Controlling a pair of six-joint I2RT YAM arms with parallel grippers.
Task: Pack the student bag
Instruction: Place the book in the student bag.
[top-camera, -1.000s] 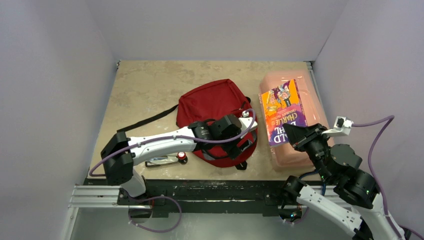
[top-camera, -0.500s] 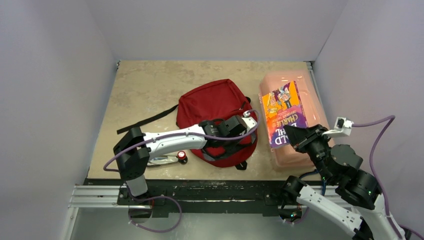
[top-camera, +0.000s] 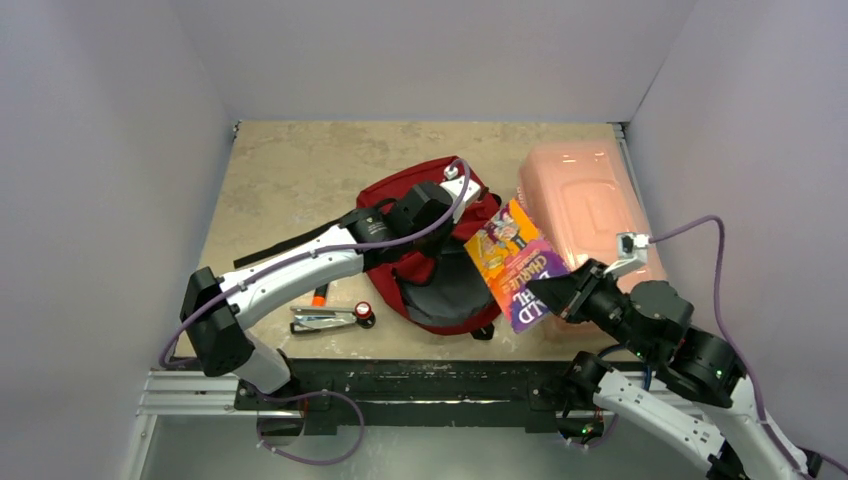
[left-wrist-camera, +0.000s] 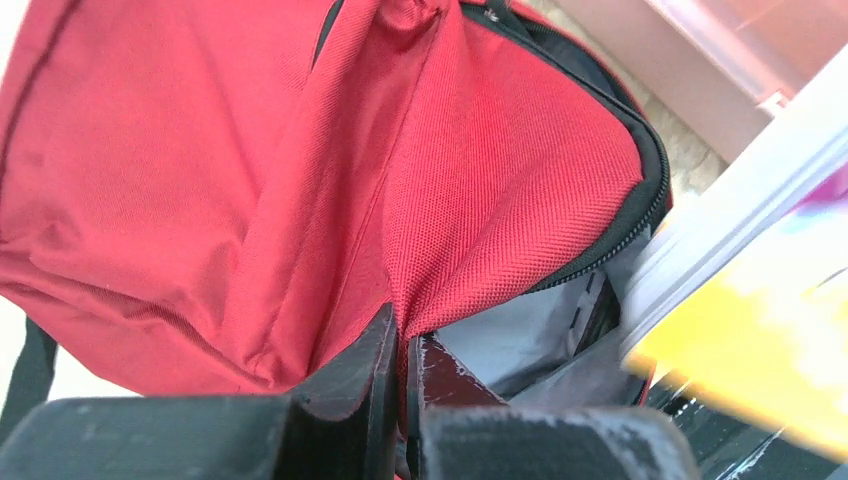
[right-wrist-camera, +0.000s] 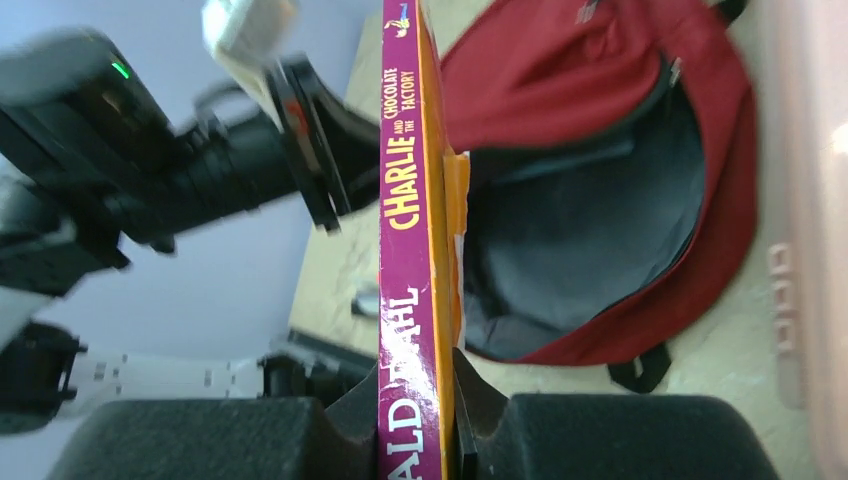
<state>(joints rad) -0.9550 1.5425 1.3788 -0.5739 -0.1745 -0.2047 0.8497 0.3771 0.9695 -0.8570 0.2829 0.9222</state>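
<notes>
Backpack (left-wrist-camera: 200, 150) gapes in left claw (left-wrist-camera: 400, 340); right claw (right-wrist-camera: 440, 395) grips book (right-wrist-camera: 405, 200).

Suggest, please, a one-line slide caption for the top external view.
Left pincer pinches the student bag open at its flap; right pincer holds a Charlie paperback beside the opening.

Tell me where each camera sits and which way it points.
Top external: above and behind, looking down on the table and both arms.
Left wrist: past the left tool, shut on a flap of the student bag, into its opening.
Right wrist: along the book clamped in the right tool, toward the open bag.
All three show bag and book.
</notes>
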